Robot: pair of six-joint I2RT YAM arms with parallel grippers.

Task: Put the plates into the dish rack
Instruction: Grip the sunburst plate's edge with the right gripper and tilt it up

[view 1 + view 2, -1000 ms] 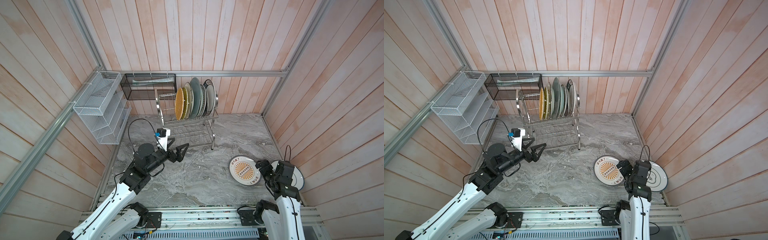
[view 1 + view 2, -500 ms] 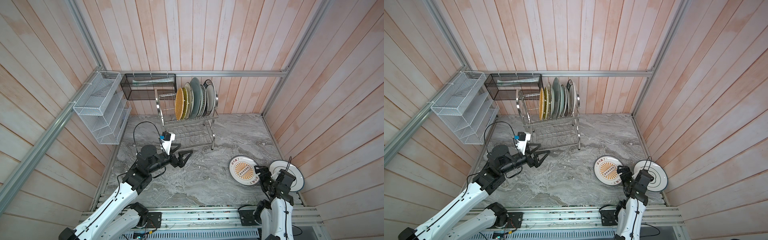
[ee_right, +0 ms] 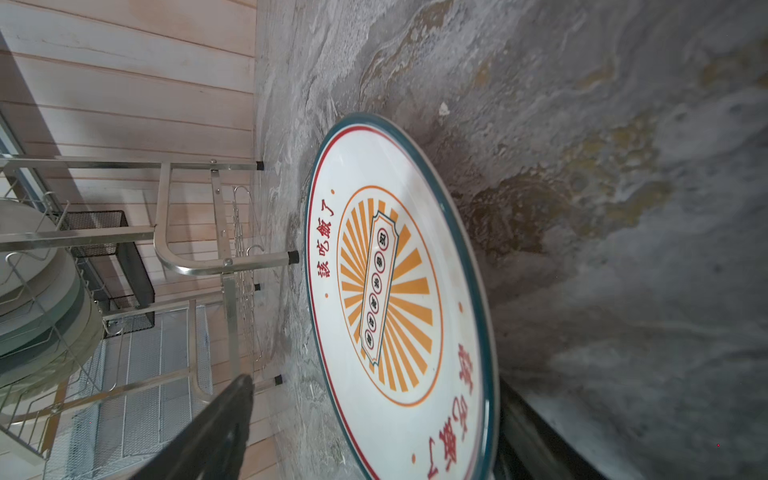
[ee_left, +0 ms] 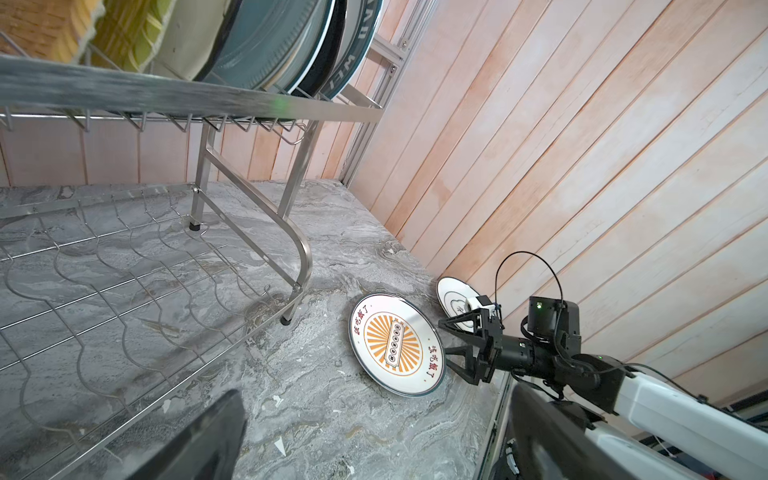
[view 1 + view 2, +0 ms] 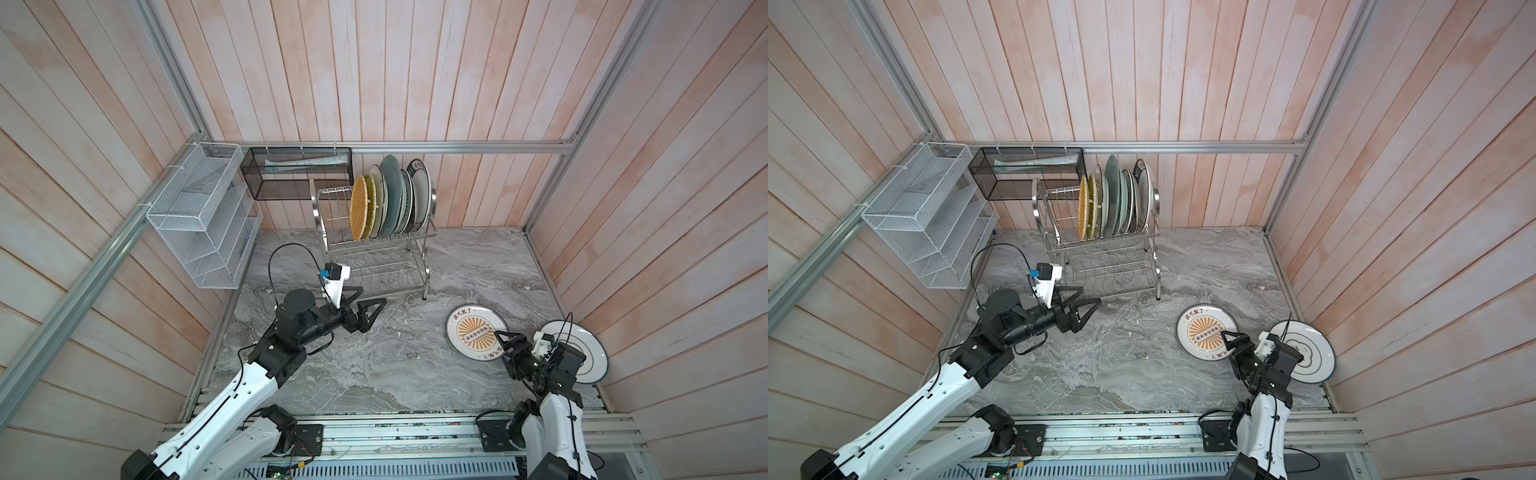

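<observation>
A white plate with an orange sunburst (image 5: 473,336) (image 5: 1204,332) (image 4: 395,345) (image 3: 395,291) lies flat on the marble table. My right gripper (image 5: 500,343) (image 5: 1228,343) (image 4: 444,341) (image 3: 374,436) stands open at its near rim, one finger above and one below the edge. A blue-ringed white plate (image 5: 590,357) (image 5: 1312,353) (image 4: 453,295) lies beside it under the right wrist. Several plates (image 5: 386,199) (image 5: 1113,199) stand in the dish rack's (image 5: 374,248) (image 5: 1100,246) (image 4: 166,99) upper tier. My left gripper (image 5: 372,294) (image 5: 1090,296) (image 4: 374,449) hovers open and empty before the lower tier.
A white mesh organizer (image 5: 199,216) hangs on the left wall and a black mesh basket (image 5: 299,174) on the back wall behind the rack. The right wall (image 5: 623,291) stands close to the blue-ringed plate. The rack's lower tier (image 4: 124,270) holds nothing.
My right gripper has dropped lower and slid in from beside the sunburst plate until its fingers straddle the near rim. The left arm has only shifted a little in front of the rack.
</observation>
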